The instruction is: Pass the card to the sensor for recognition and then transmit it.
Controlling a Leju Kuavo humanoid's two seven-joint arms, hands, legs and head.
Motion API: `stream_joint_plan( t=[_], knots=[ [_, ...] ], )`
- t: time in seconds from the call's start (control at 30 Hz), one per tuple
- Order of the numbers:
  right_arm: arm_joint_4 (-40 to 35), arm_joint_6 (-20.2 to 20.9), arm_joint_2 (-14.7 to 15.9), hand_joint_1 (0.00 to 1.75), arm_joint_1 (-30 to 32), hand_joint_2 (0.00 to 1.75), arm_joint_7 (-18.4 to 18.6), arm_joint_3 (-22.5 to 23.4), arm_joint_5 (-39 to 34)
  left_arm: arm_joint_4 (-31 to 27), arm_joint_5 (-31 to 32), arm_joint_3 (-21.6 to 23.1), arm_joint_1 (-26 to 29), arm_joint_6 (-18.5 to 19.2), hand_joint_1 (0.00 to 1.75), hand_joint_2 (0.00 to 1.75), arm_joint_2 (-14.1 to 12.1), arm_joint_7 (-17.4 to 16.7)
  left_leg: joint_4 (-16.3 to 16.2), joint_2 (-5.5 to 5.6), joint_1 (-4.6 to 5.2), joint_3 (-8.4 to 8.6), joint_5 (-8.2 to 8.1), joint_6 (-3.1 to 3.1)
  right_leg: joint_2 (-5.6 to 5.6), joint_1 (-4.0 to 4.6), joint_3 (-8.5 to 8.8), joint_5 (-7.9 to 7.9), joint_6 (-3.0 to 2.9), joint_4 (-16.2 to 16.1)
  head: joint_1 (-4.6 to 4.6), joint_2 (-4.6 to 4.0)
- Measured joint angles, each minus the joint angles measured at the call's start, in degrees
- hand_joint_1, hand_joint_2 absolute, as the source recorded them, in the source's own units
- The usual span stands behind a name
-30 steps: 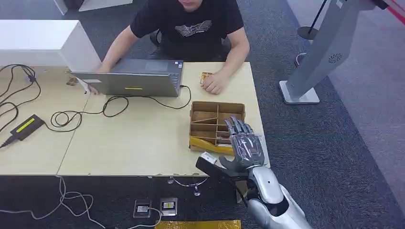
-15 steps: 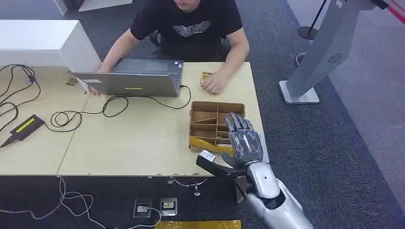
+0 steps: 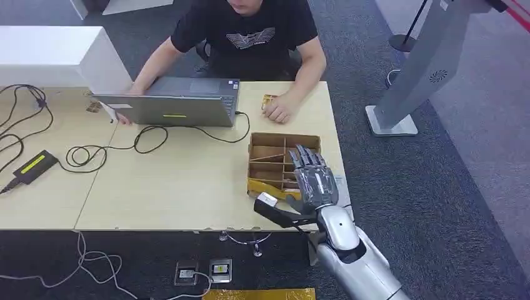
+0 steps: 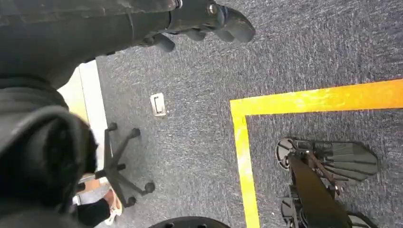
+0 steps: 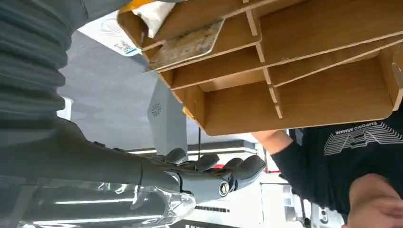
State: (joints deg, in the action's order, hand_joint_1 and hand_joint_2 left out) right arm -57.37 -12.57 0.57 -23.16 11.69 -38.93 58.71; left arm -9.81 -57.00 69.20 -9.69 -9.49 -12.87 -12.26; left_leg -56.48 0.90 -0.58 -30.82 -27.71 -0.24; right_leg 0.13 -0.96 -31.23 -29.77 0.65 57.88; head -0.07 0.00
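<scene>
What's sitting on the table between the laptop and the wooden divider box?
In the head view, just a black cable curving across bare tabletop between the laptop and the wooden divider box.

Card (image 5: pixel 187 45): flat, pale, printed face, worn look. Lies tilted in an end compartment of the divided cardboard box (image 3: pixel 275 159), leaning on a partition. Box: brown, open-topped, near the worktop's (image 3: pixel 187 181) right front corner.

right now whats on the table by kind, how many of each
laptop: 1
divided wooden box: 1
black power brick: 1
robot hand over the box: 1
total of these: 4
</scene>
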Motion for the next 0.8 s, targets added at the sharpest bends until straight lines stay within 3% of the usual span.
stream_joint_plan(
  t=[0.33,0.8],
  knots=[
    [3.3,-0.1,-0.9,0.00,-1.0,1.75,0.0,0.7,1.3,0.0,0.1,0.0,0.0,0.2,0.00,0.00,0.2,0.0,0.0,-0.01,0.00,-0.01,0.00,0.00,0.00,0.00,-0.02,0.00,0.00,0.0,0.00,0.00],
    [4.3,0.9,0.1,0.00,-1.0,1.75,1.4,3.1,3.6,0.0,0.0,0.4,0.0,0.9,0.00,0.00,0.2,0.0,0.0,-0.01,0.00,0.01,0.00,0.00,0.00,0.00,-0.02,0.00,0.00,0.0,0.02,0.00]
  ],
)
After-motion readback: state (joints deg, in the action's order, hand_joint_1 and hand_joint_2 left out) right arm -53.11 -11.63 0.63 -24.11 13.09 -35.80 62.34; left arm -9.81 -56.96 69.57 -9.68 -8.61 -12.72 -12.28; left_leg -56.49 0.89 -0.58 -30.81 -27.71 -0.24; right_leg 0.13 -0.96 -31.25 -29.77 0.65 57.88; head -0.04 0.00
